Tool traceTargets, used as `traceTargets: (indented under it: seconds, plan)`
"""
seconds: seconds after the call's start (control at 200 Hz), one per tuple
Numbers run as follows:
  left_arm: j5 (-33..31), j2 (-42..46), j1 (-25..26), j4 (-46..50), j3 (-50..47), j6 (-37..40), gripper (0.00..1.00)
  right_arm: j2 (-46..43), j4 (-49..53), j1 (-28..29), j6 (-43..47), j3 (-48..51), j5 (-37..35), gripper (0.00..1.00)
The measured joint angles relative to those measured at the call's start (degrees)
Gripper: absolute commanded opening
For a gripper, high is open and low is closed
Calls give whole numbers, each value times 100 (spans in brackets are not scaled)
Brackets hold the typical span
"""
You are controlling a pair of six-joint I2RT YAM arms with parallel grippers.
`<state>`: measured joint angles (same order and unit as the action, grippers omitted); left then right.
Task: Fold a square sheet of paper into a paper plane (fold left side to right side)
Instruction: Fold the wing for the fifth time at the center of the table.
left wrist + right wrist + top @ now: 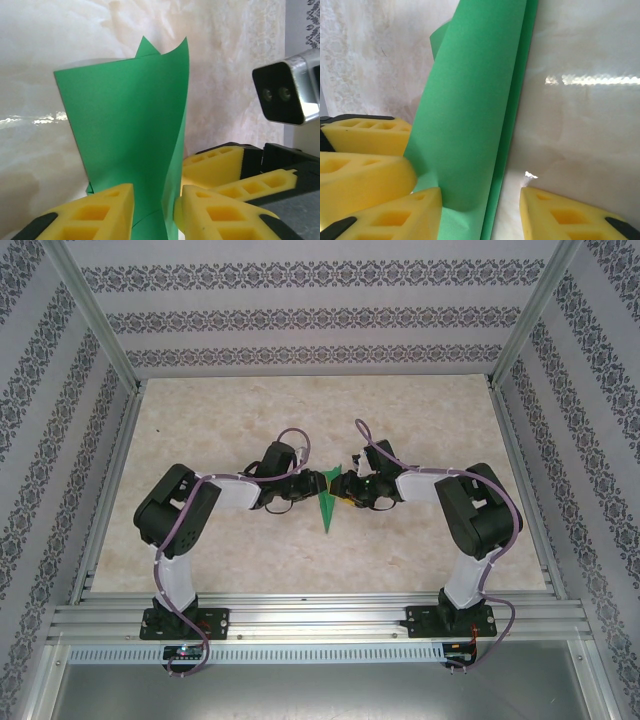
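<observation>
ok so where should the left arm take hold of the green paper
By the lifted flap of the green paper, low near the fold, coming from the left with jaws either side. That flap stands up off the table; the layer beneath looks flat, offering no edge.

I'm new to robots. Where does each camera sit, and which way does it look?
Top external: above and behind the arms, looking down on the table; both arms show, with the left gripper and right gripper either side of the green paper.
Left wrist: on the left arm's wrist, looking along its yellow fingers at the paper.
Right wrist: on the right arm's wrist, looking past its fingers at the paper.
Shared: both wrist views show the paper and the other gripper's fingers.
</observation>
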<state>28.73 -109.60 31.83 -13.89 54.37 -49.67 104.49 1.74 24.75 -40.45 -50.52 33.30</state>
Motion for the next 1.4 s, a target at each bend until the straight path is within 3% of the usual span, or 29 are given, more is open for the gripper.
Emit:
traceTargets:
  seconds: [0.315,1.399]
  plan:
    - [98,-120,0,-2,46,11,4,4,11,-2,0,-11,26,48]
    - [-96,-271,0,44,11,55,2,-37,15,0,72,-9,44,51]
